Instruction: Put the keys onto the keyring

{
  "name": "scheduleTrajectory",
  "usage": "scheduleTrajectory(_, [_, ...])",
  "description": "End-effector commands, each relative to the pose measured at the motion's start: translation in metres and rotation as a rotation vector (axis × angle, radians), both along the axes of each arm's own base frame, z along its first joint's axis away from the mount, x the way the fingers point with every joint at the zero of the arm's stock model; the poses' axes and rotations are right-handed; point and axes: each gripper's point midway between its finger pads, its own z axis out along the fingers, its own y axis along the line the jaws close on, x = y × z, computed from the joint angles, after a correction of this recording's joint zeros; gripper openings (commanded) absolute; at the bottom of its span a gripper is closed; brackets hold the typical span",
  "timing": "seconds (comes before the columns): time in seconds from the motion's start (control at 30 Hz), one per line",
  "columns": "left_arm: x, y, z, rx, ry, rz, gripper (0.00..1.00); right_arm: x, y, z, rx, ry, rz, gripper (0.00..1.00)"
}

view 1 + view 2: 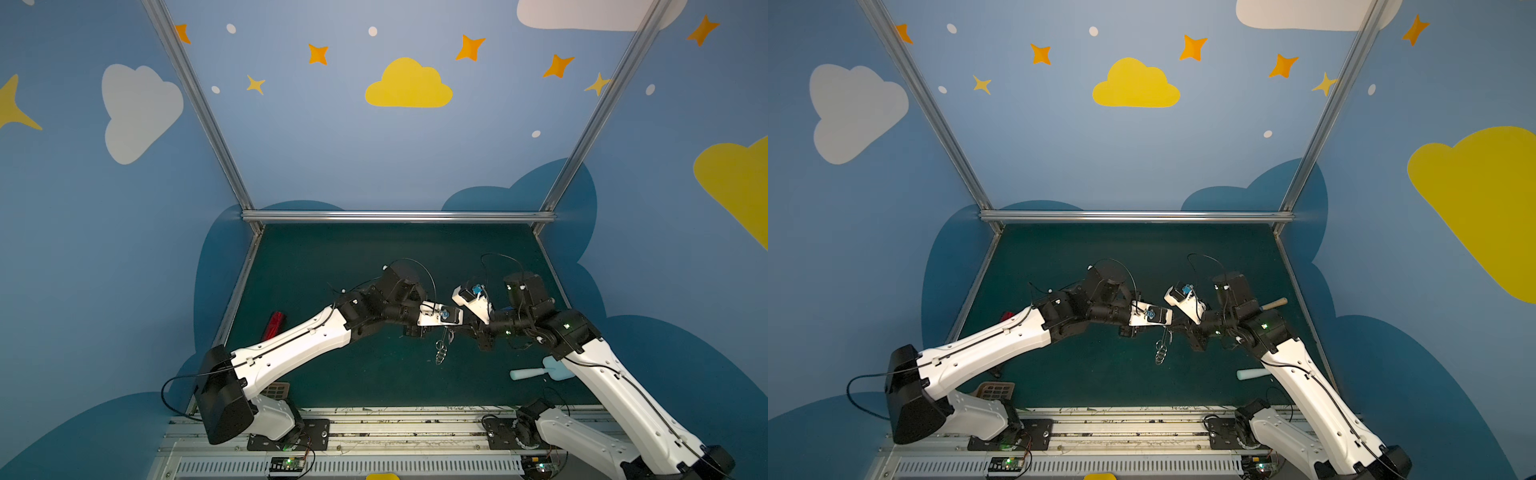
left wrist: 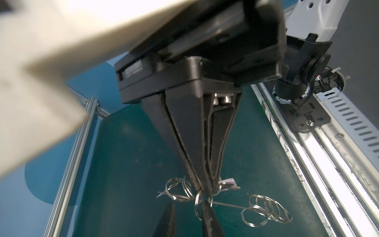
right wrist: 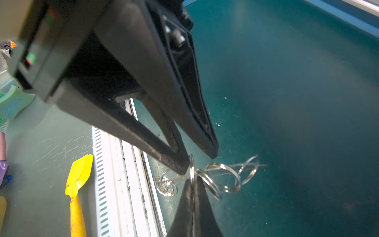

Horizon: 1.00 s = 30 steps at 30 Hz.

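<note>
The keyring point(image 2: 225, 205) is being pinched edge-on by the right gripper point(image 2: 202, 188), fingers pressed together on it. Just beside that grip, one split ring point(image 3: 191, 166) is being straddled by the left gripper point(image 3: 198, 163), fingers apart.

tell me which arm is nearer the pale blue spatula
Right. The right arm crosses over the blade end of the spatula, hiding part of it; the left arm reaches in from the opposite side, well apart.

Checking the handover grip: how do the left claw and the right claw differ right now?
The right claw is shut, pinching the keyring; the left claw stands open, tips apart. The right claw carries the keyring; the left claw only straddles one split ring. Both meet raised above the green mat.
</note>
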Motion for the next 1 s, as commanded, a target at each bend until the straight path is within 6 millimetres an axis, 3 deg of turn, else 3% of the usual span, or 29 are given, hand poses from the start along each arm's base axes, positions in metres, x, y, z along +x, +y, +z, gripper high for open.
scheduleTrajectory(0.0, [-0.002, -0.001, 0.0, 0.015, 0.019, -0.005, 0.22, 0.005, 0.004, 0.019, 0.032, -0.041, -0.005, 0.0])
scheduleTrajectory(0.47, [-0.002, -0.004, -0.001, 0.03, 0.023, -0.023, 0.2, 0.007, 0.007, 0.017, 0.023, -0.039, -0.001, 0.0])
scheduleTrajectory(0.83, [-0.006, -0.006, -0.002, 0.035, 0.042, -0.044, 0.04, 0.01, 0.007, 0.016, 0.016, -0.055, -0.011, 0.0])
scheduleTrajectory(0.97, [-0.005, -0.004, 0.008, -0.007, 0.041, -0.027, 0.04, 0.009, 0.003, 0.008, 0.026, -0.063, -0.026, 0.12])
